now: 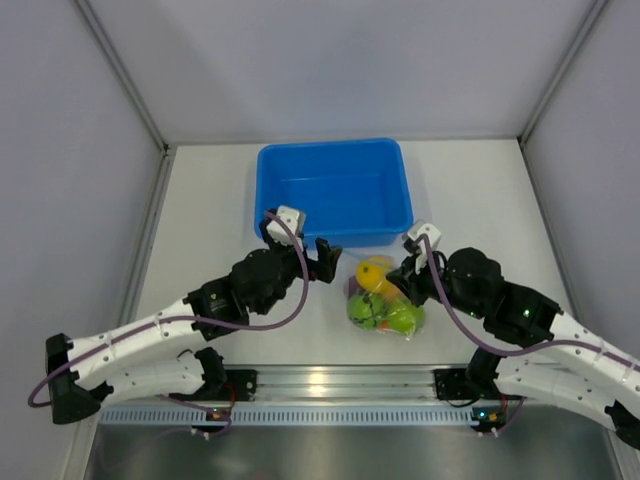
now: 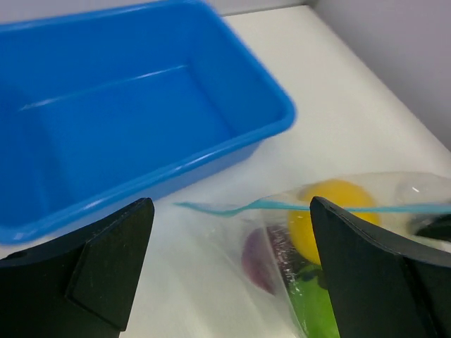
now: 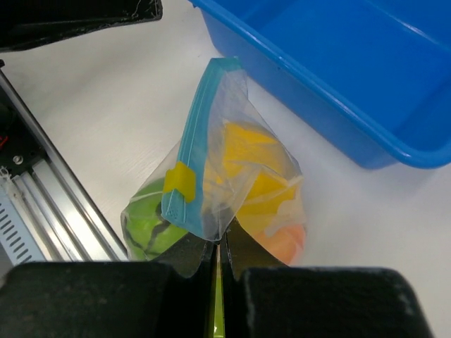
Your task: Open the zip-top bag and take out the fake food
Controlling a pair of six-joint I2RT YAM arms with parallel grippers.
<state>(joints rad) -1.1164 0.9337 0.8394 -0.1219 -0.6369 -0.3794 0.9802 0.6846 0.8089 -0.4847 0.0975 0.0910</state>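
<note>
Bolted along the near edge of the table [image 1: 470,200], a metal rail [image 1: 330,380] carried the bases of both arms, which reached inward toward the middle. Between them lay the zip-top bag [image 1: 385,300], just near of the blue tub [image 1: 335,148] and close to its front wall. The fake food [image 1: 375,272] was all inside the bag: a yellow piece [image 3: 246,162] toward the far end, a lime green one with dark stripes [image 3: 144,225] at the near left, another lime green one at the near right, a peach-orange one between them, and, in the left wrist view, a purple one [image 2: 257,257] under the plastic.

The right hand [image 3: 218,246] was fully closed, its two fingers pinching a fold of the clear plastic at the bag's right end, just below the teal zipper strip [image 3: 194,141]. From that pinch the strip rose on edge toward the tub, with a small yellow tab [image 3: 180,181] on it.

The left hand [image 2: 231,208] stood at the bag's left end with its fingers spread as wide as they went and nothing held. From its own camera the zipper strip ran across the gap between the fingers; whether either finger touched it could not be told.
</note>
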